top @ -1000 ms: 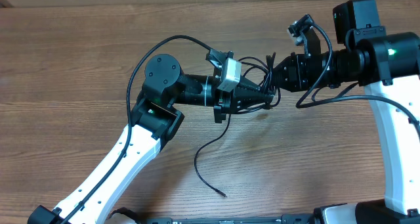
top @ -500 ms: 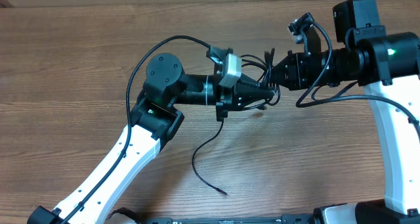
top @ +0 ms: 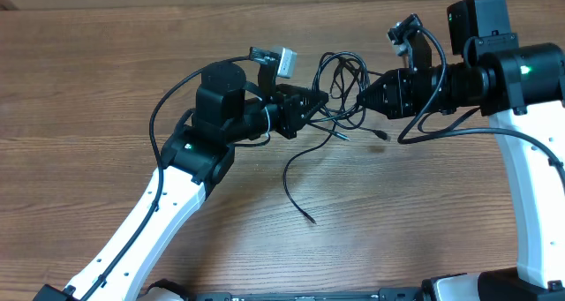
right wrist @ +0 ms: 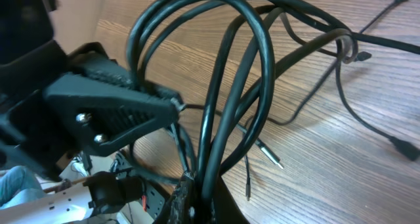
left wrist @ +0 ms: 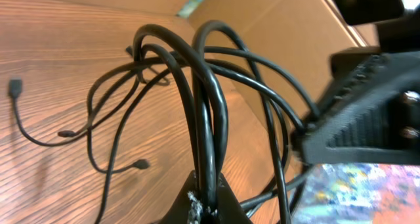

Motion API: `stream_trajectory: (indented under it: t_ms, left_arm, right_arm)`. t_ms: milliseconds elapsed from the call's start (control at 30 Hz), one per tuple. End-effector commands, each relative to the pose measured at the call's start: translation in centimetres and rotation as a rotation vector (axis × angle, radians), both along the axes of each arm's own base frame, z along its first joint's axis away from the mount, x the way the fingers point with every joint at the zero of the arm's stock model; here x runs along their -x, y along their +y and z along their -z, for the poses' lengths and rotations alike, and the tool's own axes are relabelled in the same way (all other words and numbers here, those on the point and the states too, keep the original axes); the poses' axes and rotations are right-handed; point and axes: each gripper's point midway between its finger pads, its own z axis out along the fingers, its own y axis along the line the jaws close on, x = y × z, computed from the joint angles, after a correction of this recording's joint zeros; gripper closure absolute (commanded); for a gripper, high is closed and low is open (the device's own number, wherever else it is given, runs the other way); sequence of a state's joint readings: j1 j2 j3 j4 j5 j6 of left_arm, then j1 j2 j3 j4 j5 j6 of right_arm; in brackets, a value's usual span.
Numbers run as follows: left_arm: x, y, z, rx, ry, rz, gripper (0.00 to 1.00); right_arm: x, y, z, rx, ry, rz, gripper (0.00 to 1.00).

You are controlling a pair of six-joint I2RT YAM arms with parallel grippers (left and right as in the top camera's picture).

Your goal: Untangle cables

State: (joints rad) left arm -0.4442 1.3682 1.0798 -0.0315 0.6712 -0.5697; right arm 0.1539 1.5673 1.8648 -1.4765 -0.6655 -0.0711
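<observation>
L gripper point(top: 320, 100) pinches the cables point(left wrist: 209, 119) tight, R gripper point(top: 363, 96) clamps same tangle opposite; loops arch between, loose ends above wooden table point(top: 106, 89).

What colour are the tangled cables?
The cables are black; the right wrist view shows it best.
</observation>
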Motion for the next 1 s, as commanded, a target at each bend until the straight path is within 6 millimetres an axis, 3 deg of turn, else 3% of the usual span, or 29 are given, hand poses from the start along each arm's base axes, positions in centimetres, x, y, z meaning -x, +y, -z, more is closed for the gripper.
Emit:
stream_trajectory:
  t_ms: [0, 333, 533, 633, 767, 833, 967]
  left_arm:
    - [-1.8, 1.4, 0.6, -0.029, 0.015, -0.118, 0.96]
    - [-1.8, 1.4, 0.6, -0.030, 0.014, -0.118, 0.96]
    - [-1.2, 0.9, 0.0, -0.041, -0.065, -0.051, 0.96]
    - [0.2, -0.2, -1.7, -0.014, -0.204, 0.082, 0.96]
    - [4.7, -1.7, -4.6, 0.050, -0.510, 0.394, 0.96]
    - [6.0, -1.8, -4.6, 0.054, -0.596, 0.479, 0.96]
    - [6.4, -1.7, -3.7, 0.019, -0.649, 0.512, 0.96]
  right_arm:
    - [0.5, 0.6, -2.0, -0.055, -0.051, -0.028, 0.96]
    - [0.2, 0.3, -2.1, -0.052, -0.057, -0.017, 0.96]
    - [-1.8, -4.1, 0.0, 0.096, 0.033, 0.273, 0.96]
    - [-2.2, -5.8, 0.7, 0.159, 0.060, 0.375, 0.96]
    - [-2.2, -5.7, 0.8, 0.162, 0.056, 0.364, 0.96]
    - [-1.9, -5.3, 0.7, 0.157, 0.043, 0.316, 0.96]
    - [-1.5, -5.0, 0.7, 0.159, 0.033, 0.267, 0.87]
